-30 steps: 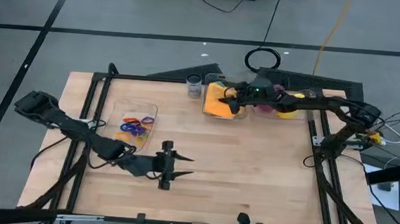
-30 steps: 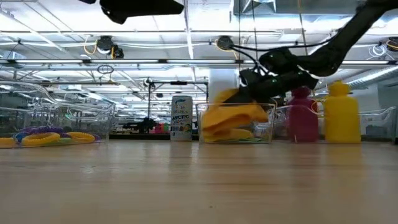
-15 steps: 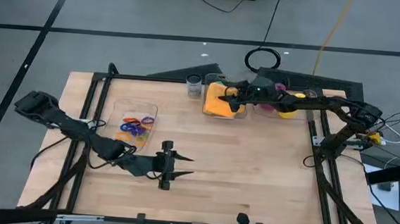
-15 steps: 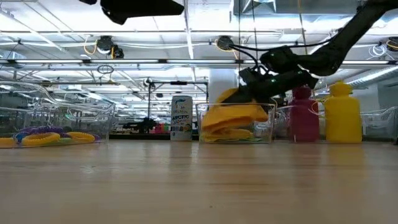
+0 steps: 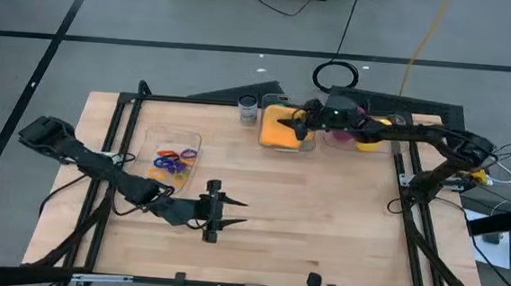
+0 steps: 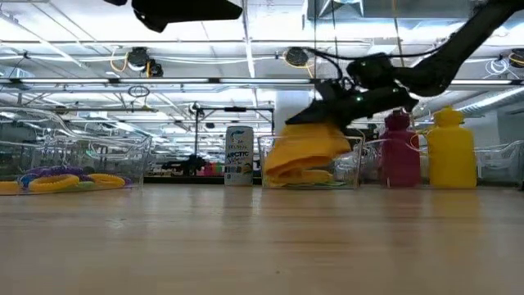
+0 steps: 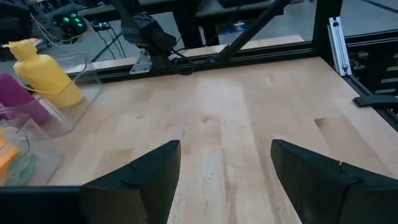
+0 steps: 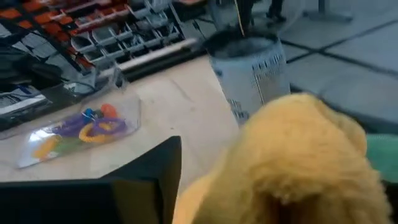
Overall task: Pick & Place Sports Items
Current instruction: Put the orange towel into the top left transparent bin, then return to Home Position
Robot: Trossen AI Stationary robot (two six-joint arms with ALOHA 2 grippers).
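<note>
right gripper (image 5: 298, 123) hovers over the orange cloth (image 5: 280, 132) heaped in its clear box (image 5: 307, 148) at the bench's far edge, jaws apparently released though hard to confirm; risk: cloth snagging a finger and lifting out; left gripper (image 5: 230, 211) parked open near the front edge.

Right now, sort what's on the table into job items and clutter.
Job: cloths, purple bottle, yellow bottle, rings, clear boxes, right claw over the cloths.
Clutter: drink can, idle left claw.
</note>
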